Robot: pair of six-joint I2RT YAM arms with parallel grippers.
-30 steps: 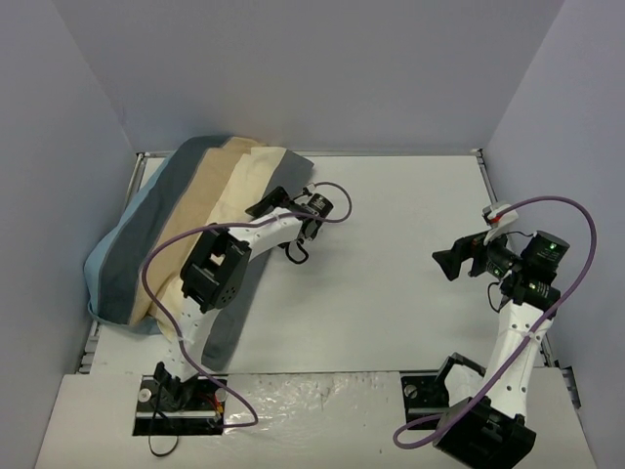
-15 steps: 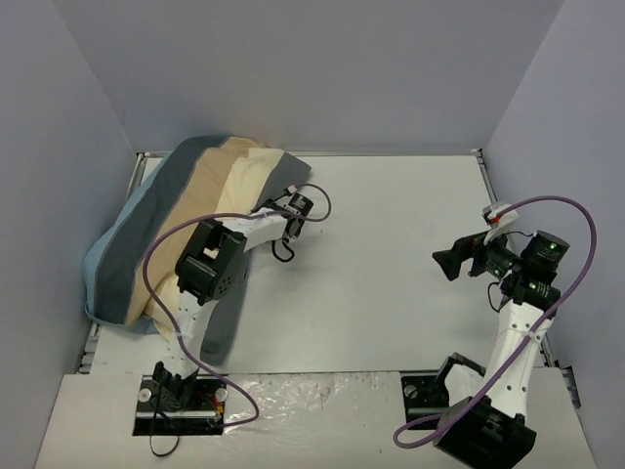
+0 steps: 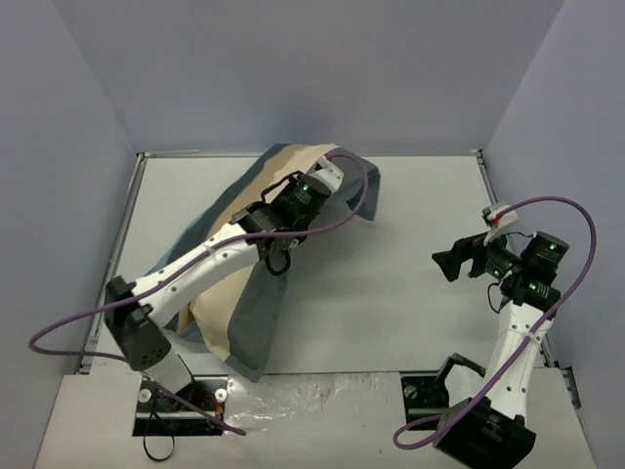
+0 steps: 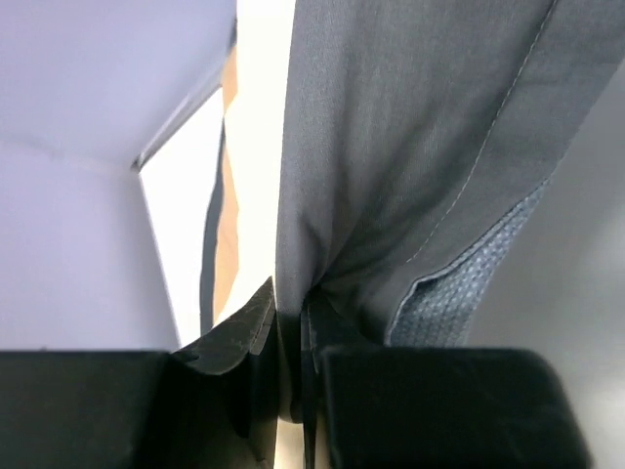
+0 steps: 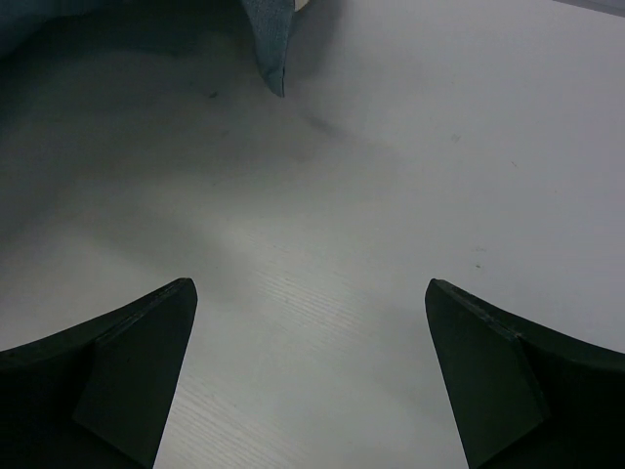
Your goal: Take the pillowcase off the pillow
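Note:
The striped pillowcase (image 3: pixel 260 311) is stretched from the near left up to the middle of the back, where a fold (image 3: pixel 367 191) hangs over my left gripper (image 3: pixel 329 174). In the left wrist view that gripper (image 4: pixel 293 332) is shut on a pinch of the pillowcase (image 4: pixel 410 147). The pillowcase's cream stripe (image 3: pixel 217 305) shows between its tan and grey stripes. My right gripper (image 3: pixel 445 264) hovers open at the right, apart from the cloth. Between its fingers (image 5: pixel 311 322) lies bare table, with a pillowcase corner (image 5: pixel 269 39) ahead.
The white table (image 3: pixel 410 205) is boxed in by grey walls at the back and both sides. A purple cable loops from my left arm (image 3: pixel 195 274) past the table's left edge. My right arm (image 3: pixel 518 332) stands at the near right.
My left gripper shut on the pillowcase edge and swung up and to the right, dragging cloth and pillow away from the left wall toward the middle. The right arm has not moved.

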